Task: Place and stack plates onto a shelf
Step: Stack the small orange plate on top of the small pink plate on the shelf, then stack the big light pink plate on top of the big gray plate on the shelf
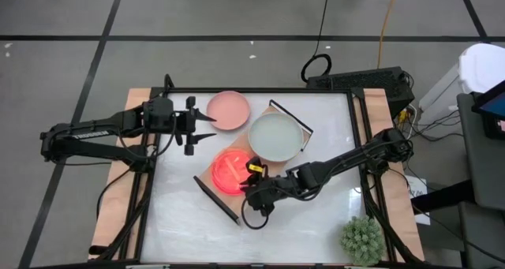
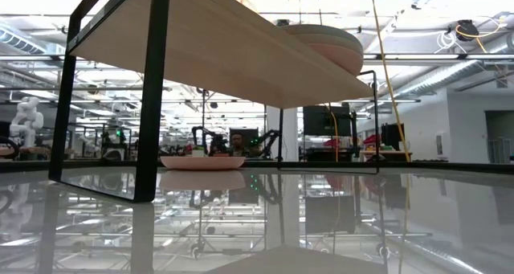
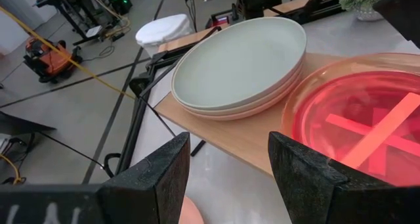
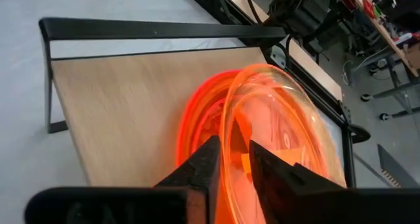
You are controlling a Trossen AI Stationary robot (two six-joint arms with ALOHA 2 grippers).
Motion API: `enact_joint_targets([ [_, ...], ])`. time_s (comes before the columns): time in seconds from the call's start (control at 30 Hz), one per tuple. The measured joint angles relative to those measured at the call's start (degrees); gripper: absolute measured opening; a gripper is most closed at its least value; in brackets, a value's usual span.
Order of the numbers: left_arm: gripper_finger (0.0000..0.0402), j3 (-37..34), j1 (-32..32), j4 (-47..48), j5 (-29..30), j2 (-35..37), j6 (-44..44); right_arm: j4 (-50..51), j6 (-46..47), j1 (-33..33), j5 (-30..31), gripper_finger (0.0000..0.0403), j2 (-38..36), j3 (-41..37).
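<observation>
The light-wood shelf (image 1: 211,192) lies diagonally across the table. On it a pale grey plate (image 1: 276,137) rests on a beige one (image 3: 262,104), with a neon pink plate (image 1: 226,170) beside them. My right gripper (image 1: 254,178) is shut on the rim of an orange translucent plate (image 4: 282,112), held tilted over the neon pink plate (image 4: 193,112). A dusty pink plate (image 1: 227,110) sits on the table by the shelf. My left gripper (image 1: 207,127) is open and empty next to it, facing the shelf (image 3: 243,138).
A spiky green plant (image 1: 363,239) stands at the table's front right corner. Black frame rails run along both table sides. In the low view the shelf board (image 2: 217,41) is overhead and the dusty pink plate (image 2: 202,161) lies beyond it.
</observation>
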State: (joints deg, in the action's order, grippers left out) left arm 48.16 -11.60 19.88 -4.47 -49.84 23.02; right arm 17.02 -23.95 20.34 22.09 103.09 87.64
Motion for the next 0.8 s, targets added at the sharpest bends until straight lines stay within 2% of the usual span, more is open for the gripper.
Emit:
enact_joint_targets([
  [0.4, 0.0211, 0.0, 0.0, 0.08, 0.0, -0.01, 0.11, 0.53, 4.62, 0.67, -2.7, 0.0116, -0.26, 0.0],
  [0.6, 0.0211, 0.0, 0.0, 1.36, 0.0, 0.0, 0.28, 1.83, 6.3, 2.23, 3.54, 0.0127, -0.4, 0.0],
  [0.8, 0.0211, 0.0, -0.15, 2.9, 0.01, -0.02, 0.47, 3.96, 11.15, 5.19, 5.11, 0.0122, -2.65, 0.0],
])
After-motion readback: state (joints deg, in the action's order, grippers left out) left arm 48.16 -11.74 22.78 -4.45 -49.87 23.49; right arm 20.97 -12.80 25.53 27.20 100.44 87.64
